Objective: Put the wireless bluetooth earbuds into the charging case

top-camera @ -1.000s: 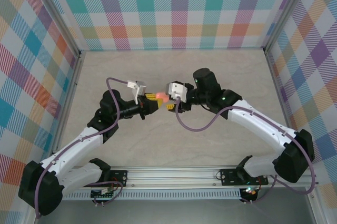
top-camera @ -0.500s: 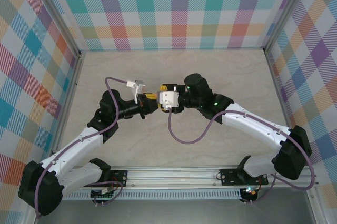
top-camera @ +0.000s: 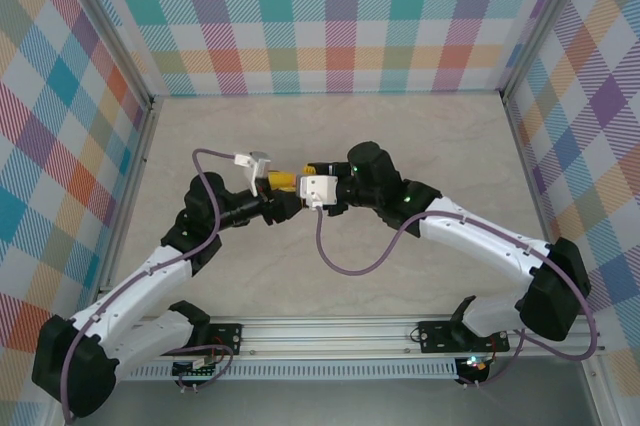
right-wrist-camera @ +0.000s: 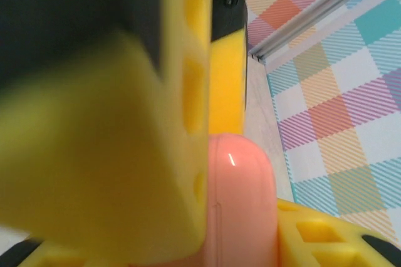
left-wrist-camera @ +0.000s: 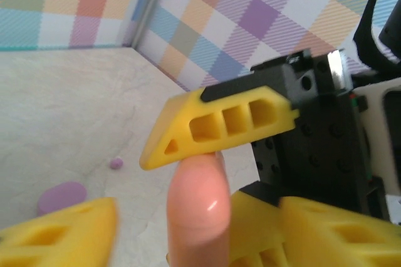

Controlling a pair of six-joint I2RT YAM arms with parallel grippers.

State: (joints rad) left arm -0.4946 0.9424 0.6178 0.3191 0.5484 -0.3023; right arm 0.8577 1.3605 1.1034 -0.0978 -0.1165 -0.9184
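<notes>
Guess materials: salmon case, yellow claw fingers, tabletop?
Salmon case: probably hard glossy plastic; sharp highlight, moulded seam.
Yellow claw fingers: matte plastic, possibly printed; open ribbed cutouts.
Tabletop: pale, faintly veined, matte; laminate or stone, unclear.

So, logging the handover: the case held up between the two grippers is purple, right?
No. That case is salmon-orange, not purple; the left wrist view shows it. The purple case lies on the table.

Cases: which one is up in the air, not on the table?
The salmon-orange case, held up by the right pincer; the purple case lies on the table.
</notes>
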